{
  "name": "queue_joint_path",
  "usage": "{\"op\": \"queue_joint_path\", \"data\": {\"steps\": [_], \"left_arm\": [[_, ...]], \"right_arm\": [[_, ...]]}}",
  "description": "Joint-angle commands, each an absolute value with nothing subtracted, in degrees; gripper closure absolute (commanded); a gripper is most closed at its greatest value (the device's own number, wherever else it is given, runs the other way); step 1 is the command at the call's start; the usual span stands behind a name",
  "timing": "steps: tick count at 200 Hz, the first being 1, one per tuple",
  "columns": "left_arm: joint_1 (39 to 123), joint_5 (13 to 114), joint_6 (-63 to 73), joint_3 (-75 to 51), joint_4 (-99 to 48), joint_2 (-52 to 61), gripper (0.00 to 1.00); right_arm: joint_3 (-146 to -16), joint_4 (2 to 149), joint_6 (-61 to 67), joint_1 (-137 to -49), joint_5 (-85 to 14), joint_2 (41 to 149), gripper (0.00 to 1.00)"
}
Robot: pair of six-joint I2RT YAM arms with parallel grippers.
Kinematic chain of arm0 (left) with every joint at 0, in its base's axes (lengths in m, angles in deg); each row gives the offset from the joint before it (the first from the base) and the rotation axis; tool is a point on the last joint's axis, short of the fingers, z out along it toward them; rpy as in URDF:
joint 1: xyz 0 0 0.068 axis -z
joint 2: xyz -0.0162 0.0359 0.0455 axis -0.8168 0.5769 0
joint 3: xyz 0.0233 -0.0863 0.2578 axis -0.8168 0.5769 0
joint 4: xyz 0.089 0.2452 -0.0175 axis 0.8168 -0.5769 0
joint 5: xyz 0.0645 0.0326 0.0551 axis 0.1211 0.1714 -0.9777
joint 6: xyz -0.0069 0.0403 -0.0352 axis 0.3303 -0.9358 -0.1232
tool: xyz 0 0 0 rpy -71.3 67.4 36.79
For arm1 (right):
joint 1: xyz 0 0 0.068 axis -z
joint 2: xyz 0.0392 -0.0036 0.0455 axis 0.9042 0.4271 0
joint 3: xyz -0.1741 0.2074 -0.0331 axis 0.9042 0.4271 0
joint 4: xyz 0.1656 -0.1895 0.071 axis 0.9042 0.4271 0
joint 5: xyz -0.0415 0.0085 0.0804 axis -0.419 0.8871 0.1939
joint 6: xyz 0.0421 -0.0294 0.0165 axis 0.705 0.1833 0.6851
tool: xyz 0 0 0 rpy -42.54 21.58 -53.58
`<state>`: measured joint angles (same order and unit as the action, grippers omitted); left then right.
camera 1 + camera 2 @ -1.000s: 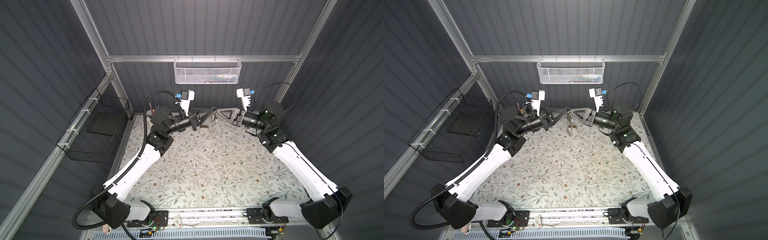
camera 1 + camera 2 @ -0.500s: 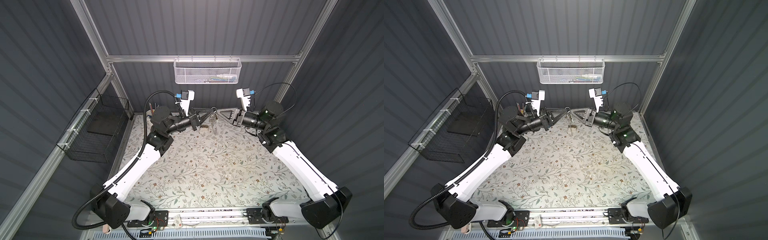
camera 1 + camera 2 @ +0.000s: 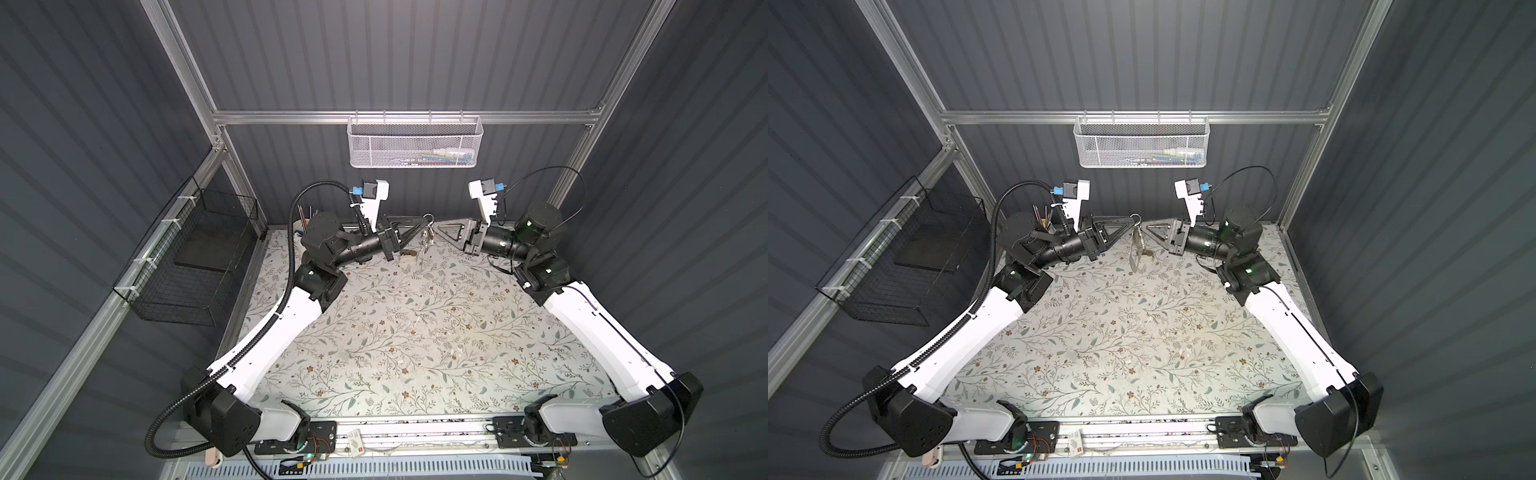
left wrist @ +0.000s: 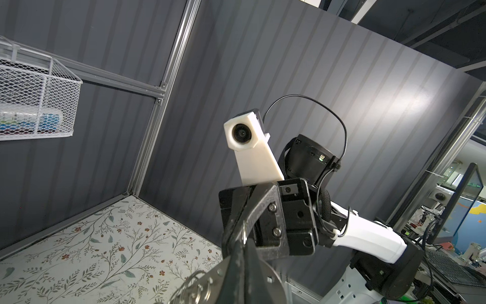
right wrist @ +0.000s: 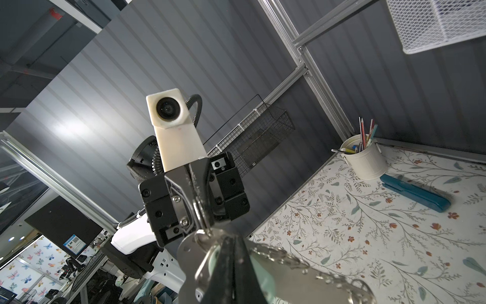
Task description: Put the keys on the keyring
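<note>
Both arms meet high over the back middle of the table. In both top views the keyring [image 3: 427,239] [image 3: 1134,253] hangs between the fingertips. My left gripper [image 3: 419,227] [image 3: 1126,226] [image 4: 239,246] is shut on the silver ring above the grey fob. Wire rings [image 4: 194,287] dangle beside it. My right gripper [image 3: 439,227] [image 3: 1144,226] [image 5: 231,243] is shut across the keys' mint-green tag [image 5: 263,276], which lies flat against the fob [image 5: 189,250]. The brass key itself does not show.
A tan-and-white lump [image 3: 408,254] [image 3: 1147,254] lies on the floral mat under the grippers. A teal oblong case [image 5: 415,196] and a white cup of pencils [image 5: 364,160] stand at the back left. A white mesh basket [image 3: 415,143] hangs on the back wall, a black wire basket [image 3: 195,257] on the left.
The right gripper's jaws have closed on the hanging bunch. Both arms have stayed almost where they were, and the left grip is unchanged.
</note>
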<state>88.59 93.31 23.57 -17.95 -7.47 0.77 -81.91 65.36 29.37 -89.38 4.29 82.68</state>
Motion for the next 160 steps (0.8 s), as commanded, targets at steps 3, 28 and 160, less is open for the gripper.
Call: {"op": "queue_joint_path", "data": {"steps": [3,28,160], "left_arm": [[88.9,94.8,24.3,-19.3,-4.9,1.0,1.00],[88.9,94.8,24.3,-19.1,-5.0,0.9,1.00],[88.8,94.3,25.1,-19.3,-4.0,1.8,1.00]], "right_arm": [[-83.8,66.6,27.7,-90.3,5.4,83.8,0.94],[-83.8,67.2,27.1,-90.4,4.8,83.7,0.93],[-79.5,57.0,34.4,-87.0,4.3,80.5,0.76]]}}
